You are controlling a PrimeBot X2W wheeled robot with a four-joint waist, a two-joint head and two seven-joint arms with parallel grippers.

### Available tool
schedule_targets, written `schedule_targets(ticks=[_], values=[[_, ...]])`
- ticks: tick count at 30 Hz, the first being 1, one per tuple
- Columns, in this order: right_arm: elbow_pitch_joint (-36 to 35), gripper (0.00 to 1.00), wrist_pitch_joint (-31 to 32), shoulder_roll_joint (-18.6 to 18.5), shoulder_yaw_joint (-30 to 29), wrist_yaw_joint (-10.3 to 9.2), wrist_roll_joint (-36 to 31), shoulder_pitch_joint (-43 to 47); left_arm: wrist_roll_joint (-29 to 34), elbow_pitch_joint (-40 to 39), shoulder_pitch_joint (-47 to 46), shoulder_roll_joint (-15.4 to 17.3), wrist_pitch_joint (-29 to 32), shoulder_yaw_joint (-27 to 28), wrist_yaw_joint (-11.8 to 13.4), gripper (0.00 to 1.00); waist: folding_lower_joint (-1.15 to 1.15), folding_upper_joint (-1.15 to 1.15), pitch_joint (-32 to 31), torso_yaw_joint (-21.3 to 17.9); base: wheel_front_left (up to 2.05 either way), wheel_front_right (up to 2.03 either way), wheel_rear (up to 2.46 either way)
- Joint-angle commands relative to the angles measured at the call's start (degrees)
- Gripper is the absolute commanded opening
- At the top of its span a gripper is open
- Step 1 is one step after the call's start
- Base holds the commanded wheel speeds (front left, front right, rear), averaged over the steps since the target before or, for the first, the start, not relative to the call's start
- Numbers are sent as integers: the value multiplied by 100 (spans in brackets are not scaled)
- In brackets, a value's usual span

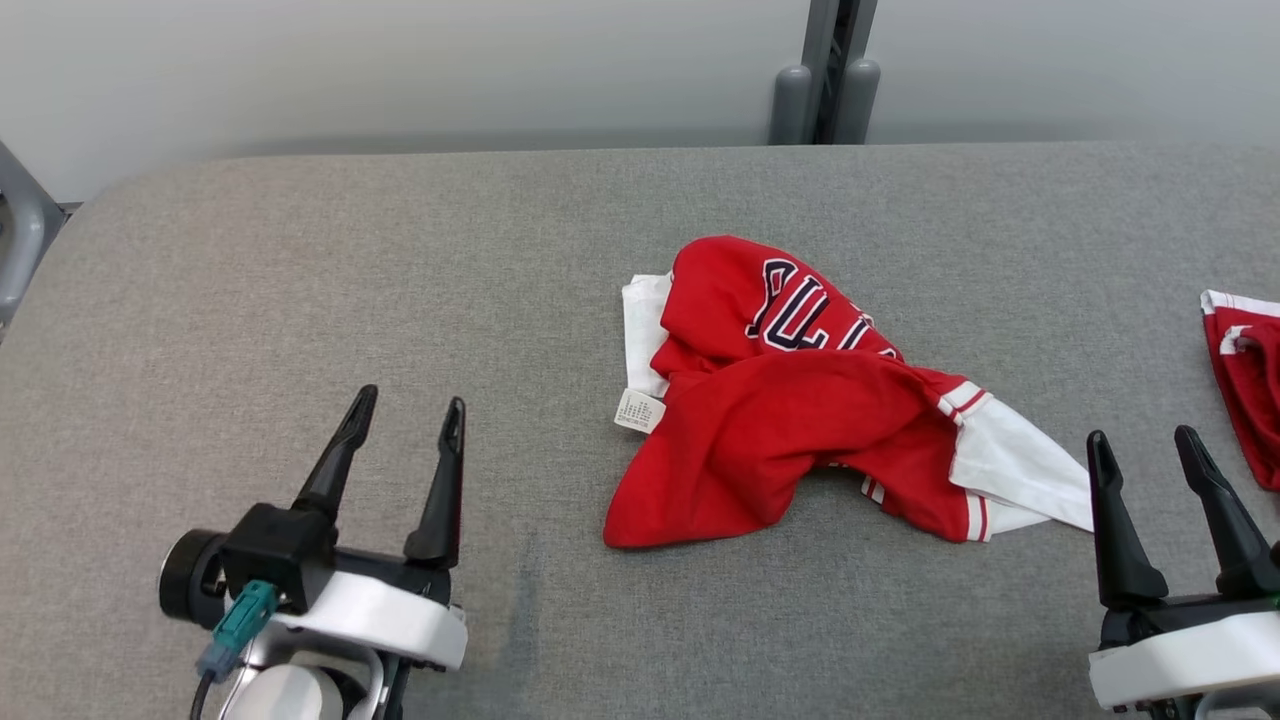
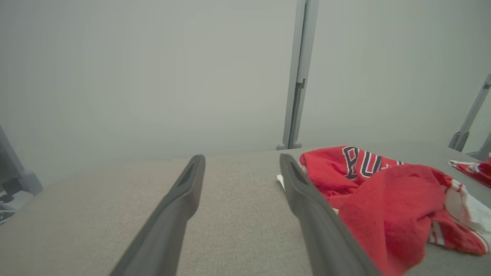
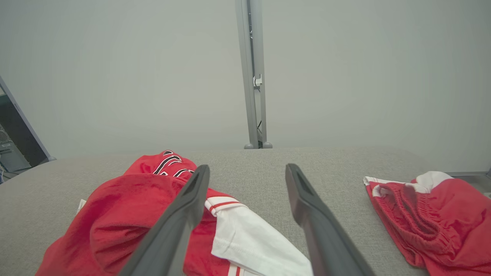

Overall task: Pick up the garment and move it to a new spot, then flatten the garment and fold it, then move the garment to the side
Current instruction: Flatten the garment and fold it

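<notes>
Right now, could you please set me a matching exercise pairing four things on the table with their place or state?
1 shirt
2 shorts
3 left gripper
4 label

A white, at the shirt's left edge
B open, lower left
C crumpled, centre
D far right

Pairs: 1-C, 2-D, 3-B, 4-A

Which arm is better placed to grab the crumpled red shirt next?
Right. The right gripper stands open just beside the white sleeve of the shirt; the left gripper, also open, sits farther off across bare table.
</notes>
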Motion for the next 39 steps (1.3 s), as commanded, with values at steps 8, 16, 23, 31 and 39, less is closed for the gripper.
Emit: schedule_targets(ticks=[8, 16, 23, 31, 39], values=[[-176, 100, 90, -9, 114, -2, -50, -206, -26, 517, -930, -157, 509, -667, -689, 100, 0, 0, 349, -324, 0, 0, 0], [-43, 100, 32, 10, 201, -2, 55, -360, -438, 1468, -1792, -189, 1332, -1091, -1369, 100, 0, 0, 696, -789, 0, 0, 0], [172, 100, -127, 33, 255, -2, 170, -459, -869, 1990, -2365, 158, 1990, -1467, -1543, 100, 0, 0, 880, -1056, 0, 0, 0], [355, 100, -288, 52, 256, -2, 283, -584, -1818, 1868, -2745, 720, 2386, -2331, -1546, 0, 0, 0, 988, -1102, 0, 0, 0], [485, 100, -351, 61, 185, -2, 393, -627, -1352, 1543, -3056, 1049, 1669, -2141, -1225, 0, 0, 0, 941, -814, 0, 0, 0]])
